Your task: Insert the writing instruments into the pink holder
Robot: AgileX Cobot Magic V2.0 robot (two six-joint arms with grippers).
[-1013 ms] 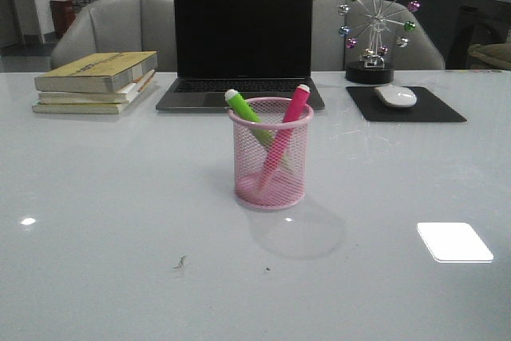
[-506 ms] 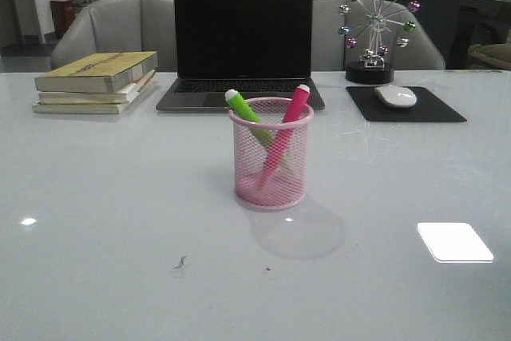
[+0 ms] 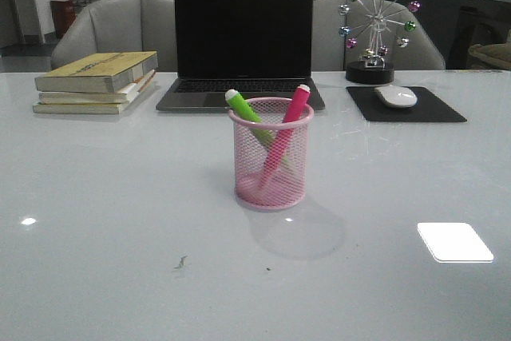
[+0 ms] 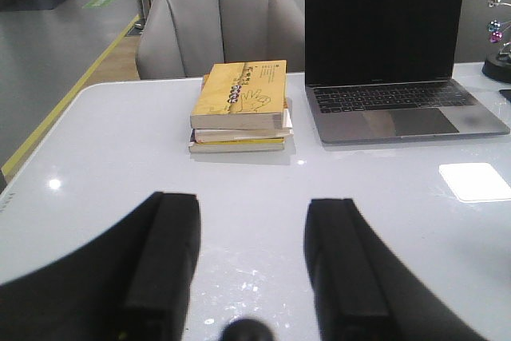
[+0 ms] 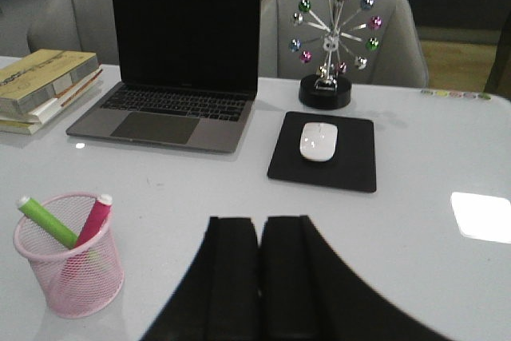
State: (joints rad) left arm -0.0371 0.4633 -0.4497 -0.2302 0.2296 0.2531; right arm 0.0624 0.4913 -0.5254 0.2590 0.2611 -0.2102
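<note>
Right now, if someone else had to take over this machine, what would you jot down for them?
Left tool: open, empty, hovering over bare table near the books.
Right tool: shut, holding nothing.
Green marker and pink marker: both standing crossed inside the pink holder, which sits upright in front of the laptop.
Done: both markers are in.
Left: nothing visible remains to put in.

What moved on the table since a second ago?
Nothing that I can see. The green marker and the pink marker still lean crossed inside the pink holder, which stands in the same spot in front of the laptop. No arm shows in the front view.
</note>
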